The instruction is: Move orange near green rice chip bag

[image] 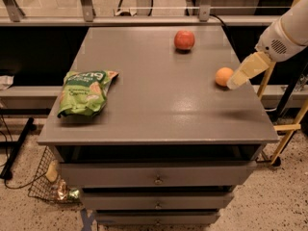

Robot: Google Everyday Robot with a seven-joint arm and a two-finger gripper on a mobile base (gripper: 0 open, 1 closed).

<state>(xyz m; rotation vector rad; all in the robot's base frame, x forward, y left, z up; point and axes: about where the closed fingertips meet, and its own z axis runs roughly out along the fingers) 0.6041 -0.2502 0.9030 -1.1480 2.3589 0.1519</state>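
my gripper (237, 80) hangs low over the right edge of the grey tabletop (159, 109), its pale yellowish tip angled down and to the left from my white arm (288, 32), which enters at the upper right of the view. the tip is held above the tabletop near the orange (223, 76), not touching it. i cannot tell whether the gripper is open or closed. the orange rests on the tabletop close to the right edge, roughly halfway between the back and the front. 1 red fruit (184, 40) stands further back and to the left of it, near the rear edge, well apart from both the orange and my gripper. the green rice chip bag (85, 93) lies flat on the left side of the tabletop, close to the left edge, its white lettering and pictures of pale chips facing up. most of the tabletop's width lies between the bag and the orange. below the tabletop i see 3 drawer fronts (192, 177), each with a small knob in the middle. a wire basket (43, 186) sits on the speckled floor at the lower left, beside the drawers.
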